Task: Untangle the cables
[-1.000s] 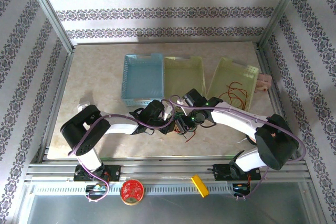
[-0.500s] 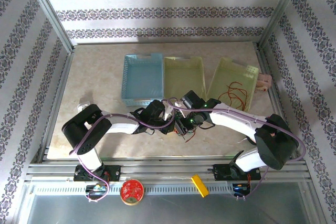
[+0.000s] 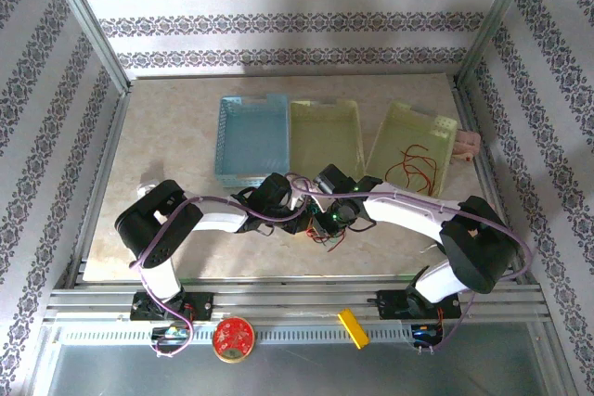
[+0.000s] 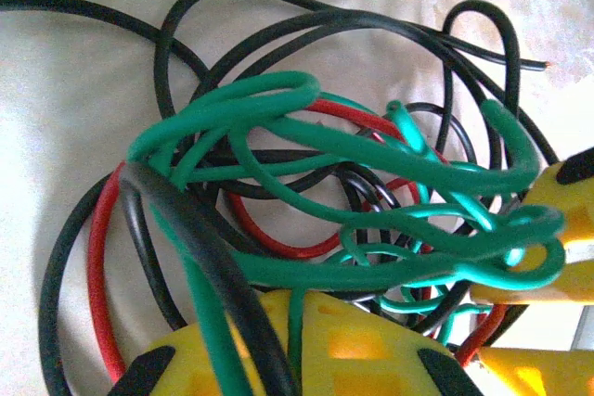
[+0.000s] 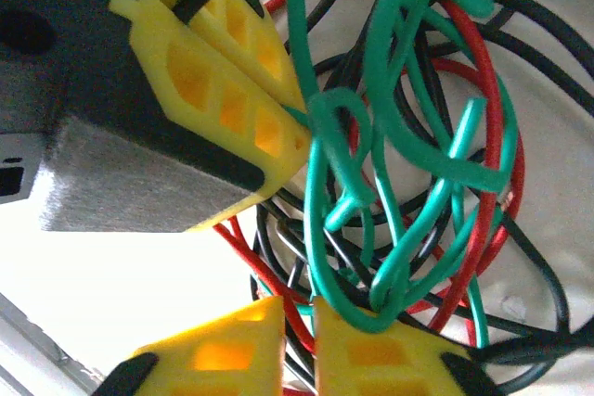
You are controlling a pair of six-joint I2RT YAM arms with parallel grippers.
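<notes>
Together, left end effector [image 4: 295, 314] and right end effector [image 5: 299, 311] pinch cables [image 4: 371, 143].

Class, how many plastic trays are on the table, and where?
3: blue tray at back left; middle yellow-green tray beside it; angled yellow-green tray farther right, holding red wire.

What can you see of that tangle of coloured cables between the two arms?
The cables are thin, glossy, plastic-coated wires in green, red and black, looped through one another in a loose clump. It sits on or just above the pale tabletop, towards the front. The left gripper pinches green and black strands; the right gripper is shut on strands at the opposite side.
</notes>
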